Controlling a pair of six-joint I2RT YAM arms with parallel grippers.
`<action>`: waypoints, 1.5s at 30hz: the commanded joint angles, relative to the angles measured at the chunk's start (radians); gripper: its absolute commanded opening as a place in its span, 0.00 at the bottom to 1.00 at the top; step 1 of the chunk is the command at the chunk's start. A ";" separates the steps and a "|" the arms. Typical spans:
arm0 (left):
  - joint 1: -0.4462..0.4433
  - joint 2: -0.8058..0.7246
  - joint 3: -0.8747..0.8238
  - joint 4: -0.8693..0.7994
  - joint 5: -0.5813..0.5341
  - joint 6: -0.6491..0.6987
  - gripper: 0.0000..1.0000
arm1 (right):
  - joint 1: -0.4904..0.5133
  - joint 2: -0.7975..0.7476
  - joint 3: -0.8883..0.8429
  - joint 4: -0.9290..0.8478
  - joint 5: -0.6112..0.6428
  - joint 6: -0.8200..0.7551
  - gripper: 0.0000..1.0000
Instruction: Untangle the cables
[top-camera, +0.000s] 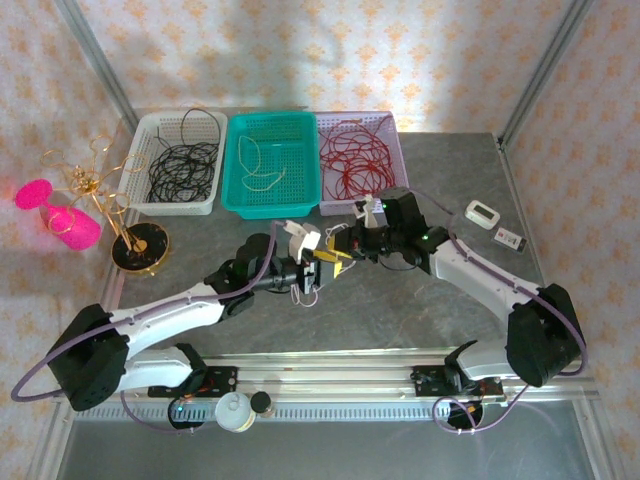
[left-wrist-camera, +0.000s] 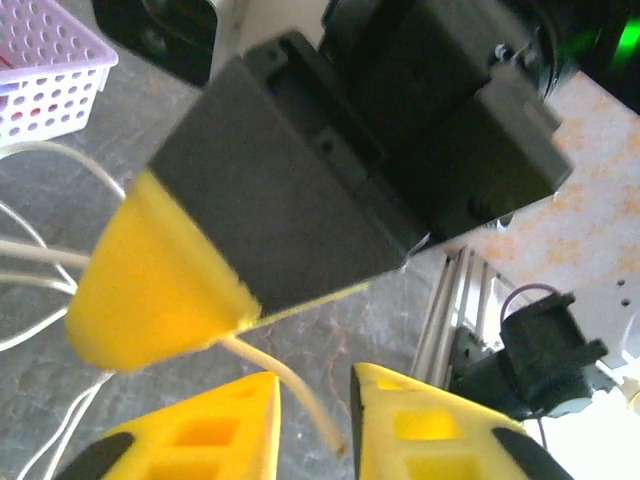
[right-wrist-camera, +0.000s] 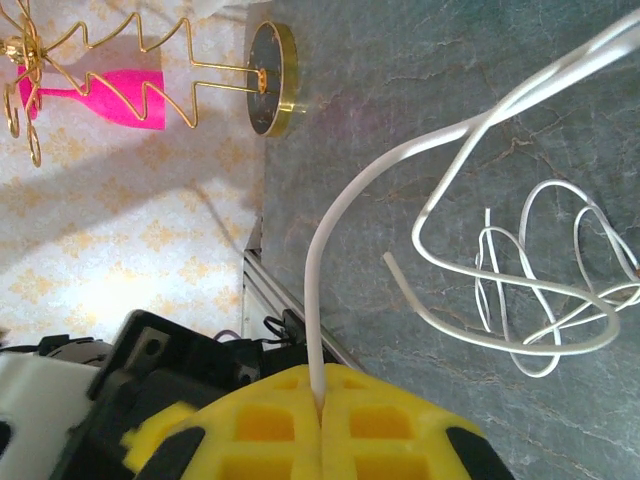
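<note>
The right gripper (right-wrist-camera: 318, 400), pressed together, pinches the thin white looping cable (right-wrist-camera: 315, 320) over the middle of the grey marbled desk (right-wrist-camera: 450, 50). The left gripper (left-wrist-camera: 315, 378) stands narrowly spread around the cable's free end. We should clamp there first, then draw apart slowly.

No text can be read; marks on the small white device (top-camera: 483, 213) are too tiny

Baskets (top-camera: 270, 207) holding cables (top-camera: 355, 160) along table (top-camera: 440, 290) rear; wire stand (top-camera: 140, 247) left.
</note>
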 joint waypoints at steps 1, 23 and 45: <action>-0.004 -0.007 0.042 0.000 -0.025 0.018 0.01 | 0.003 -0.038 -0.022 0.050 0.027 0.018 0.00; -0.004 -0.090 0.329 -0.494 -0.271 0.148 0.00 | -0.167 -0.338 -0.251 0.168 0.159 -0.164 0.47; -0.004 -0.014 0.752 -0.773 -0.148 0.227 0.00 | -0.010 0.006 -0.138 0.876 0.165 -0.873 0.54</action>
